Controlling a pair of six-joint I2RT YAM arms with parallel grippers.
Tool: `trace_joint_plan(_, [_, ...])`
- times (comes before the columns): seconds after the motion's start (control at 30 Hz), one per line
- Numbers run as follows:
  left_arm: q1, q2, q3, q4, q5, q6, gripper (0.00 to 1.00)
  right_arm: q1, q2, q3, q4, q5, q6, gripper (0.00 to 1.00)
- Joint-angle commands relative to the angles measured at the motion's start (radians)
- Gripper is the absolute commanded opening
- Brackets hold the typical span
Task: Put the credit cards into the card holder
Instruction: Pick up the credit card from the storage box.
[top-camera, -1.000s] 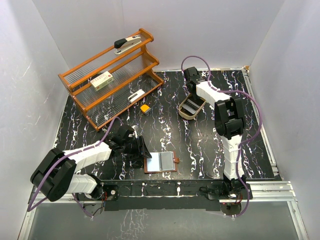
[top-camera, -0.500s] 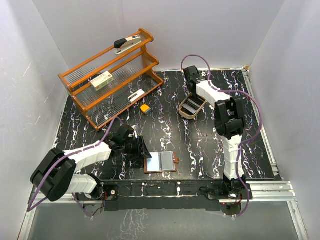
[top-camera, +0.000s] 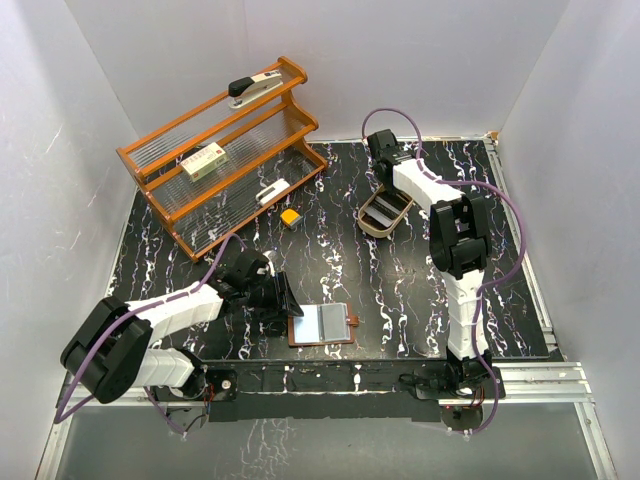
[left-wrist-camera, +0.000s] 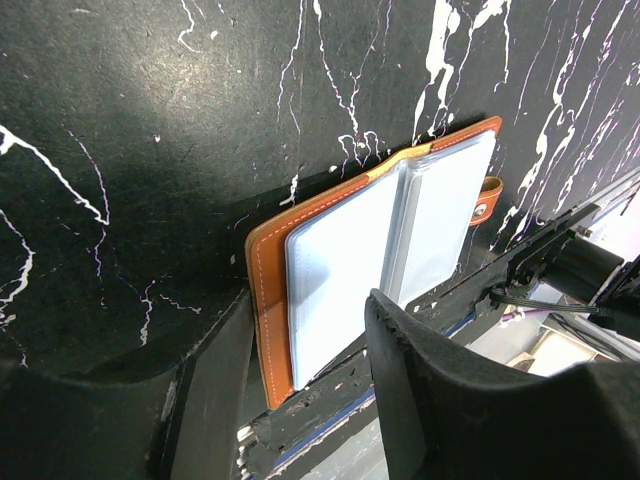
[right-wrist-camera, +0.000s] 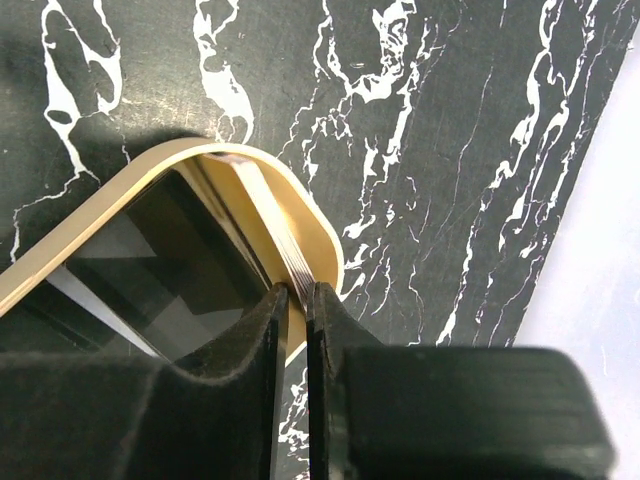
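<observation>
The card (right-wrist-camera: 275, 225), seemingly pinched in the right gripper (right-wrist-camera: 297, 295), was best lifted straight from the tray (right-wrist-camera: 325, 245), the wallet (left-wrist-camera: 430, 210) straddled by the spread left gripper (left-wrist-camera: 310, 330).

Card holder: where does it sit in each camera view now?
Top external: card holder lies open at the near edge of the table.
Left wrist: centre, open, ahead of the left end effector.
Right wrist: not in it; right end effector pinches credit cards in the tray.
Shared landmark: black white-veined table.
</observation>
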Motion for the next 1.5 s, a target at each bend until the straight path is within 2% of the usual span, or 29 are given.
trace_joint_plan(0.0, [0.003, -0.026, 0.005, -0.013, 0.014, 0.002, 0.47, -0.009, -0.05, 0.052, -0.022, -0.044, 0.045, 0.06])
trace_joint_plan(0.13, [0.003, -0.036, 0.016, -0.027, 0.013, 0.005, 0.47, -0.008, -0.07, 0.03, -0.044, -0.079, 0.066, 0.0])
trace_joint_plan(0.47, [0.004, -0.075, 0.041, -0.096, -0.018, 0.024, 0.49, -0.007, -0.14, -0.036, -0.056, -0.1, 0.069, 0.0])
trace_joint_plan(0.63, [0.003, -0.09, 0.048, -0.11, -0.015, 0.025, 0.5, -0.007, -0.135, -0.034, -0.04, -0.078, 0.05, 0.07])
trace_joint_plan(0.8, [0.004, -0.119, 0.046, -0.133, -0.025, 0.026, 0.5, -0.007, -0.127, -0.017, -0.05, -0.105, 0.047, 0.0])
trace_joint_plan(0.97, [0.003, -0.129, 0.038, -0.128, -0.026, 0.02, 0.5, -0.008, -0.129, -0.009, -0.062, -0.123, 0.048, 0.0])
trace_joint_plan(1.33, [0.004, -0.126, 0.087, -0.195, -0.055, 0.054, 0.5, -0.005, -0.203, 0.033, -0.213, -0.149, 0.256, 0.0])
trace_joint_plan(1.47, [0.003, -0.13, 0.094, -0.214, -0.057, 0.056, 0.5, 0.001, -0.29, -0.021, -0.245, -0.183, 0.337, 0.0])
